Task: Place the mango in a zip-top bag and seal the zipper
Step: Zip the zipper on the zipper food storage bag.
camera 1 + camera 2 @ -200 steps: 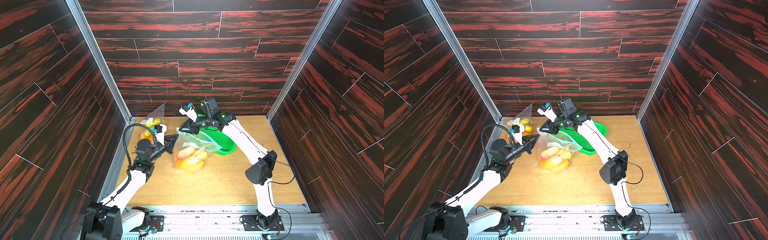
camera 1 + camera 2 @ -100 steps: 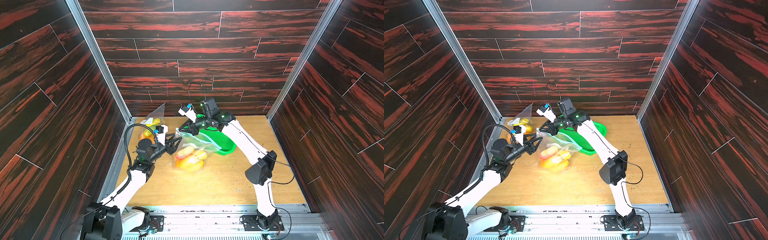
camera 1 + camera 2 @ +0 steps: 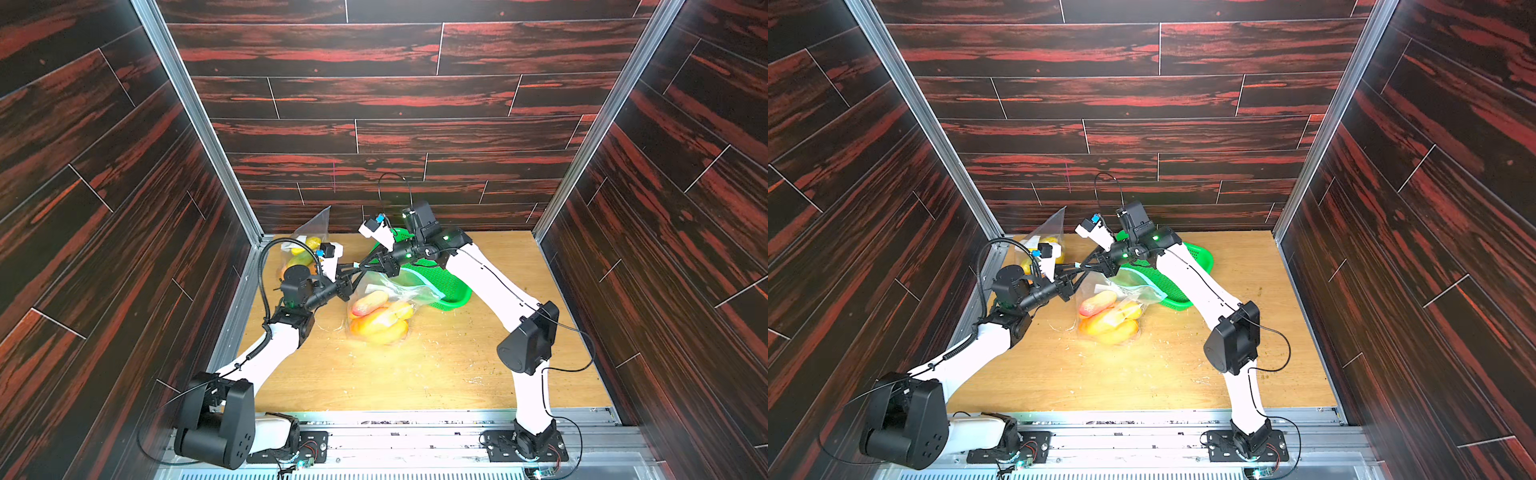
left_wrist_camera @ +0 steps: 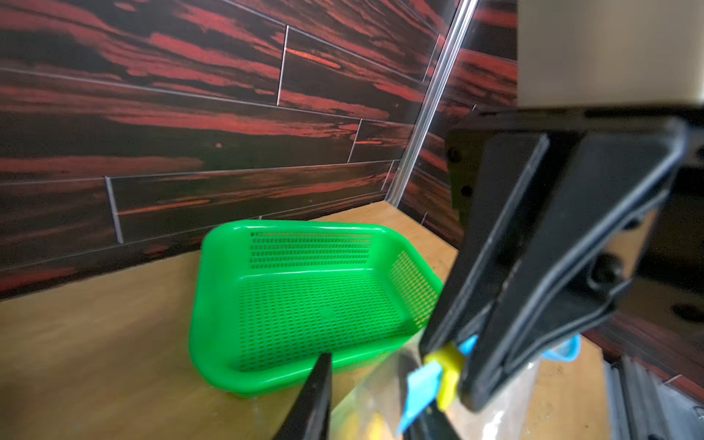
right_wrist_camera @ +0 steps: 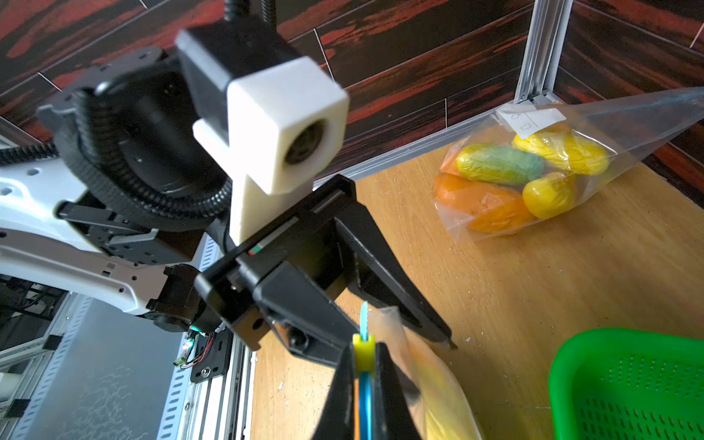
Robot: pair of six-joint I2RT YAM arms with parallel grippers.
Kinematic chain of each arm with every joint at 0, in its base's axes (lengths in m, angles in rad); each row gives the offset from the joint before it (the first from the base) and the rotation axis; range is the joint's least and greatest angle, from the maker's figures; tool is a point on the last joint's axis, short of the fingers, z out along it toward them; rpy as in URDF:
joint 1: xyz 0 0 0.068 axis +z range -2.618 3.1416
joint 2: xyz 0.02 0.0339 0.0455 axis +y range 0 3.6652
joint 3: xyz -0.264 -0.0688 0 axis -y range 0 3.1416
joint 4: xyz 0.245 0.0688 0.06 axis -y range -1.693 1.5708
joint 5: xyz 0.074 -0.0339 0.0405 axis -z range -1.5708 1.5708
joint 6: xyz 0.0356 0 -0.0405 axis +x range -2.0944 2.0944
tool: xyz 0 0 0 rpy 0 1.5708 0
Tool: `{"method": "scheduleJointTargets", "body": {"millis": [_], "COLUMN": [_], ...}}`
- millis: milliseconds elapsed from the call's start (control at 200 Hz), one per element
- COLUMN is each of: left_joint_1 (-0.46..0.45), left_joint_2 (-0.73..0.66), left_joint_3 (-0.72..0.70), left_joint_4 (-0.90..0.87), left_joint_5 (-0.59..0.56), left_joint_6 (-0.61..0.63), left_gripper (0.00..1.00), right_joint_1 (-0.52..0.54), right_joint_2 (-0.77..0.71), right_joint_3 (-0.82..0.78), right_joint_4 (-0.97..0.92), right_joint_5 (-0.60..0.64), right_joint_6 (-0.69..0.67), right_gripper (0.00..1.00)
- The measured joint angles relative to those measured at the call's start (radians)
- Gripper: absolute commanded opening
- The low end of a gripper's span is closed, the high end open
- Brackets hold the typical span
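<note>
Top view: mango (image 3: 368, 301) lengthwise toward basket (image 3: 455, 297)

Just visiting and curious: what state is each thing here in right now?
zip-top bag: holds mangoes; whether sealed, cannot tell
slider: clamped on the blue zipper
right gripper: shut on slider
left gripper: open, bag's edge between its jaws
green basket: empty
corner bag: full, leaning in the corner

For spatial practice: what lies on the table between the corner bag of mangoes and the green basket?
Only bare table separates the corner bag from the green basket, shown in the right wrist view.
</note>
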Motion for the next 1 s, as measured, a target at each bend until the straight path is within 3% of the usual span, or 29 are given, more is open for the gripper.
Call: {"method": "scheduleJointTargets", "body": {"millis": [95, 291, 997], "left_joint_1": [0.002, 0.002, 0.002], "left_joint_2": [0.000, -0.006, -0.057], "left_joint_3": [0.000, 0.000, -0.015], "left_joint_4": [0.007, 0.002, -0.006], "left_joint_5": [0.005, -0.003, -0.030], "left_joint_6": [-0.008, -0.013, -0.057], "left_gripper": [0.08, 0.00, 0.00], "right_joint_1": [0.000, 0.000, -0.008], "right_joint_2": [-0.009, -0.028, -0.196], "right_joint_3": [-0.011, -0.048, -0.321], "right_joint_4": [0.014, 0.048, 0.247], "right_joint_5": [0.011, 0.042, 0.126], "right_joint_6": [-0.001, 0.000, 0.000], "right_gripper": [0.00, 0.00, 0.00]}}
